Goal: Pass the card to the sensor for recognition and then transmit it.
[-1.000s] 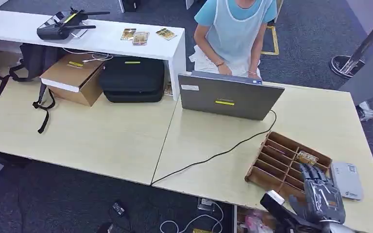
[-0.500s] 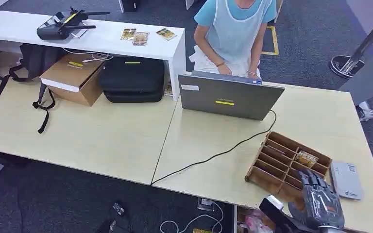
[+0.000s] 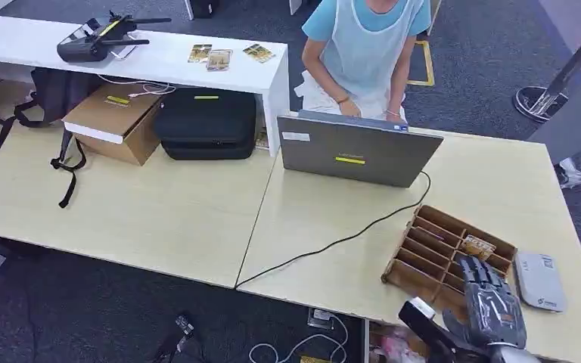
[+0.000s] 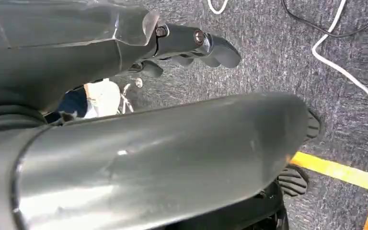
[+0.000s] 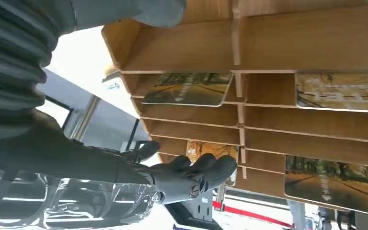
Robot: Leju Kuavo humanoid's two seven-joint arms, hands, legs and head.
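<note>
A wooden card rack stands at the near right of the table, with a yellowish card upright in a far slot. My right hand hovers over the rack's near end, fingers apart and holding nothing. In the right wrist view its dark fingers reach beside a card in a middle slot, and other cards stand in slots around it. The flat grey sensor lies just right of the rack. My left hand hangs over the carpet, holding nothing.
A grey laptop stands behind the rack, its black cable running to the table's front edge. A person sits behind it. A white shelf at the back left carries loose cards and a controller.
My right hand drew back a little toward the table's near edge, then came forward again, slightly to the left. The rack and cards have not moved.
</note>
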